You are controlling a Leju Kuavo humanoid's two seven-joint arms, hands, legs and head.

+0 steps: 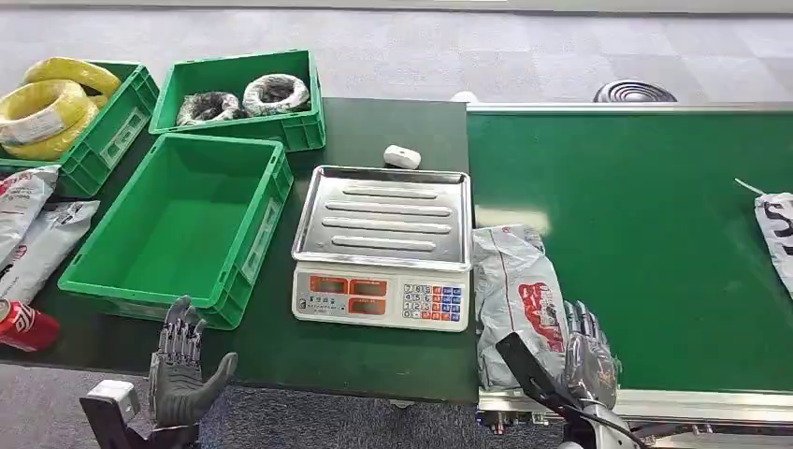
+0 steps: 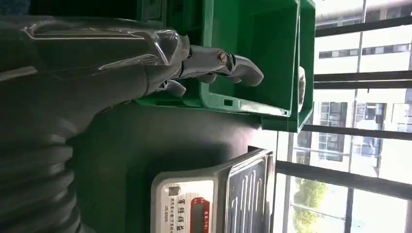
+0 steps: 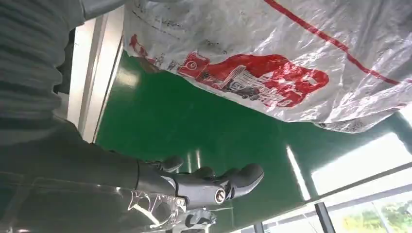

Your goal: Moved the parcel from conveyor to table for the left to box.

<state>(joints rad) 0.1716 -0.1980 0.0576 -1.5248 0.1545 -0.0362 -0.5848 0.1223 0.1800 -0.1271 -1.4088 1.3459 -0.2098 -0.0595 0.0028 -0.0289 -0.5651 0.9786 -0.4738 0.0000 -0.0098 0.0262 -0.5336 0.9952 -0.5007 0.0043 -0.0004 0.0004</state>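
Two empty, spread robot hands (image 1: 182,360) (image 1: 587,351), one parcel (image 1: 512,297) beside right, three green crates (image 1: 182,224).

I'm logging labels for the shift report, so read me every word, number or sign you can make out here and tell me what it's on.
"JS-9806", roughly, with a line of Chinese characters beside it: on the scale front, too blurred to confirm.
Scale displays: no digits readable.
Scale keypad: too small.
Parcel by the right hand: red logo and print, unreadable.
Red can: white lettering, unreadable.
Bags at left: print unreadable.
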